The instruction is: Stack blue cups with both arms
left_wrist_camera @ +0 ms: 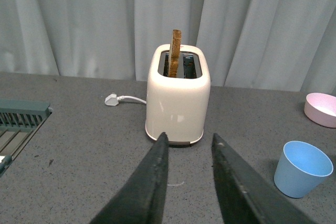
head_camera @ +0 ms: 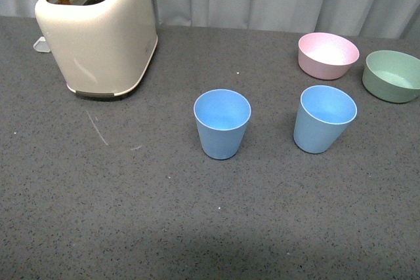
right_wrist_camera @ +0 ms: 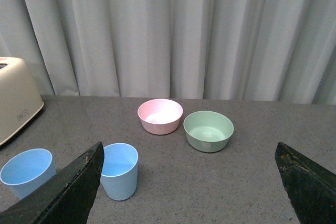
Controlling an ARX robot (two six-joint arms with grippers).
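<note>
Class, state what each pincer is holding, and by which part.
Nothing: the left pincer and the right pincer are open, empty; the blue cups stand free.

The left end effector [left_wrist_camera: 189, 139] hangs over the grey desk [left_wrist_camera: 79, 145], its two black fingers [left_wrist_camera: 152, 182] parted with nothing between them. Beyond the tips stands a cream toaster [left_wrist_camera: 177, 103] with a slice of toast [left_wrist_camera: 175, 51] upright in one slot. A white plug [left_wrist_camera: 111, 99] and its cord lie just beside the toaster. A blue cup [left_wrist_camera: 303, 169] stands upright, apart from the toaster. A pink bowl [left_wrist_camera: 321, 109] sits nearer the desk's far edge, by the curtain [left_wrist_camera: 79, 19]. A slatted green rack [left_wrist_camera: 21, 121] shows on the toaster's other side.
</note>
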